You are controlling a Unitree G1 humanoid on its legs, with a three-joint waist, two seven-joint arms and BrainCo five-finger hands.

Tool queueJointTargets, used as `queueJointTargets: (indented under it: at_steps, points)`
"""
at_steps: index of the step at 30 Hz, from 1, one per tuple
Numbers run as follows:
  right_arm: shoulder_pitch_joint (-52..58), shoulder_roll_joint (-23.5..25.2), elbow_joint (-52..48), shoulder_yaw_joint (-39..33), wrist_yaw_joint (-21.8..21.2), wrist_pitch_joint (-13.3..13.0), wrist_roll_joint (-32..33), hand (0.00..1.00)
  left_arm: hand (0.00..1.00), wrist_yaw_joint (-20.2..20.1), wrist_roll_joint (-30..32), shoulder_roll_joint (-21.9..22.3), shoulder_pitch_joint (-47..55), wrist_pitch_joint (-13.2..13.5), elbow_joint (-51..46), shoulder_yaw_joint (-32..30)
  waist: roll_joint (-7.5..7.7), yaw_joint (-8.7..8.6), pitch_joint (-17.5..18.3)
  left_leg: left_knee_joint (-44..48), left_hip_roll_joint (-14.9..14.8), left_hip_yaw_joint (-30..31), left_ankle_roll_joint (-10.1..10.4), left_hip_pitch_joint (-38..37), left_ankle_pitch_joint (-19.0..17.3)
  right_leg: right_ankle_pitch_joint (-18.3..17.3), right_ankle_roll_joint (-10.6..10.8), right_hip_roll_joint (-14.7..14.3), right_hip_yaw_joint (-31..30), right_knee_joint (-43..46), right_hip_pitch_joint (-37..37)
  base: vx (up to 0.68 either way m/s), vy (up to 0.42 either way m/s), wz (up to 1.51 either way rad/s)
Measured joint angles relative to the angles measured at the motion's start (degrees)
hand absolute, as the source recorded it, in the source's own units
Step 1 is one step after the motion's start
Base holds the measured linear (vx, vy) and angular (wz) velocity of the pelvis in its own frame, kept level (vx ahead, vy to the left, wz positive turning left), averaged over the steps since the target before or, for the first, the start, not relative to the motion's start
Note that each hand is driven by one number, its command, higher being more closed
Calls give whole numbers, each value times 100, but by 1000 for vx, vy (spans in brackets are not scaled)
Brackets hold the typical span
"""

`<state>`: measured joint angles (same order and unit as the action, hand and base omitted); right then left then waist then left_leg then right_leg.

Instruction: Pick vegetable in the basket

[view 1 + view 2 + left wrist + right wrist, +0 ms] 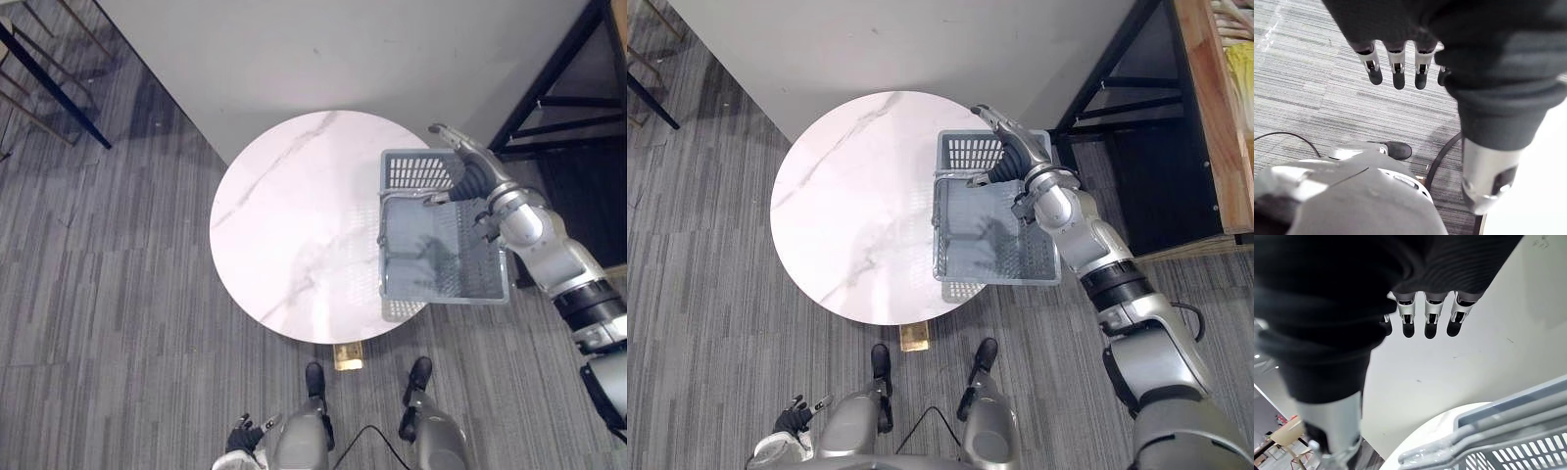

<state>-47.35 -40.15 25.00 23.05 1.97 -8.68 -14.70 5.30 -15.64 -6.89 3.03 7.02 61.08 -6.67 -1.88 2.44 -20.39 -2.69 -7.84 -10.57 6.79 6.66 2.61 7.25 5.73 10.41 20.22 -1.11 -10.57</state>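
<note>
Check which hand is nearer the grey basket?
Right. The right hand is over the basket's far end, fingers straight. The left hand hangs low beside the robot, short of the table's near edge.

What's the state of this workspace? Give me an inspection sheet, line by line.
Surface: round white marble table, bare apart from the basket.
Job's things: grey mesh basket at the table's right edge, overhanging it; no vegetable seen inside.
Clutter: nothing seen.
Hands: right hand open, over the basket's far end; left hand open, low beside the robot.
Cables: nothing seen on the table.
Surroundings: grey carpet; black frame and wooden shelf to the right.
</note>
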Motion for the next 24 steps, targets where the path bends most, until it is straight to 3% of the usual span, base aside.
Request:
queueJointTargets:
  at_steps: [5,15,24]
  points:
    - [-243,-46,497,52,-7,61,-175,0,0,-3,-2,2,-60,3,-5,-39,16,45,-75,-2,-6,25,-12,17,9,1,-1,-4,22,0,-2,-1,-1,4]
    - [-591,-610,1033,615,-111,-22,-1602,0,0,-58,-119,-9,-76,7,-13,-11,65,77,-144,-24,-8,36,-12,61,9,1,-1,-17,24,-39,-29,3,0,0]
    - [-659,-719,1442,683,-121,-79,-1809,0,0,-62,-213,-54,-83,27,-18,79,96,81,-189,-20,-9,33,-12,162,9,23,-30,-24,14,-65,-118,12,1,0]
